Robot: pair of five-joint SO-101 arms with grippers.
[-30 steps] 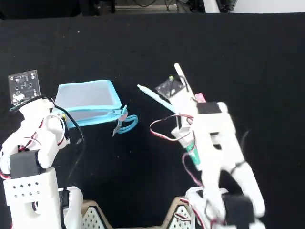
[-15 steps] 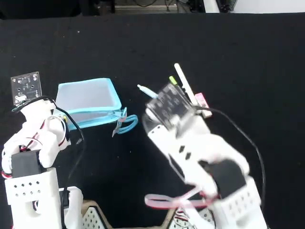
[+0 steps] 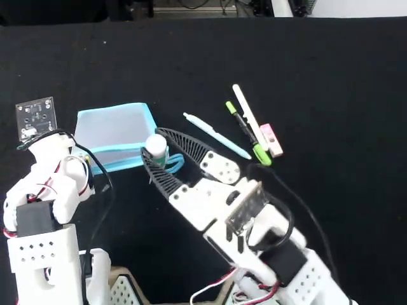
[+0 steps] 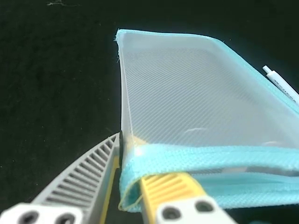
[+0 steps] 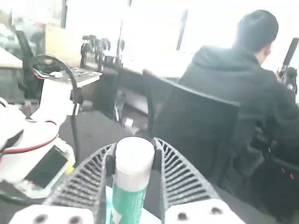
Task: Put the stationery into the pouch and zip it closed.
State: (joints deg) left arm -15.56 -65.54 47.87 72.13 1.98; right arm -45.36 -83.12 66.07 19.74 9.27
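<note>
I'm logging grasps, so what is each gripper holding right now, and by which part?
The right gripper grips the glue stick at its white cap end. The left gripper clamps the pouch at a corner of its zipper edge.

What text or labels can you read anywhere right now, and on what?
No text can be read.
Glue stick: white mark on the green body, too blurred to read.
Pens and eraser: any print too small to read.
Pouch: no print seen.
Board by the pouch: marks too small to read.
</note>
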